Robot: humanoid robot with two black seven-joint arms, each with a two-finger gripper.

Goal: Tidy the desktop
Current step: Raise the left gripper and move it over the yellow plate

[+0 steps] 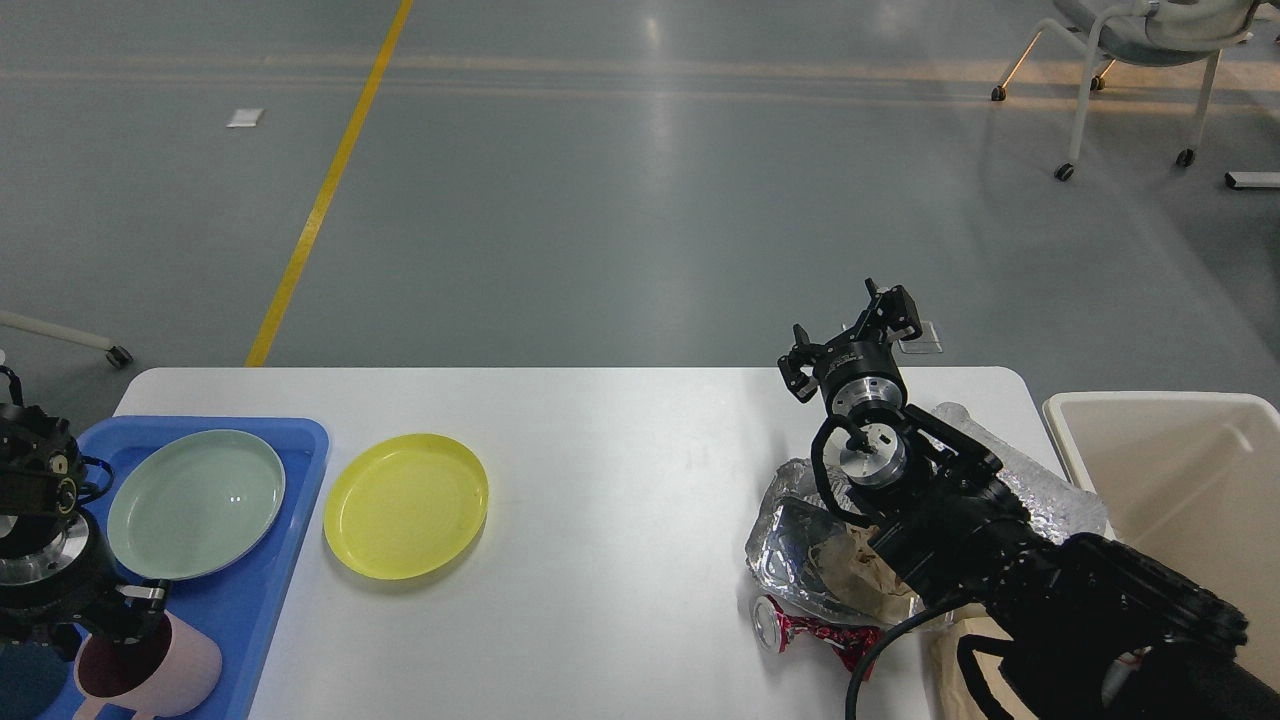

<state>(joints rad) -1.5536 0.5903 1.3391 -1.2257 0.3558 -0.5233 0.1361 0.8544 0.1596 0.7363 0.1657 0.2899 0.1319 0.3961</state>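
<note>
Tool, right [852, 336]: hanging open, empty | left tool [120, 608]: over pink plastic cup [150, 672], we are judging | yellow round plate [405, 505], foil trash [800, 540] waiting on white tabletop [620, 450].

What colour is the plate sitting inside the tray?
Pale green plate, lying in the blue tray; the head view shows it clearly.

Right arm [1040, 570]: matte black segmented housings with two bare silver metal discs at the wrist, nearer the 12 o'clock end. Black cables loop beside the lower disc and at 6 o'clock. Right hand [852, 338]: two black fingers. Left arm [45, 560]: black, silver collar, brass-coloured fittings.
</note>
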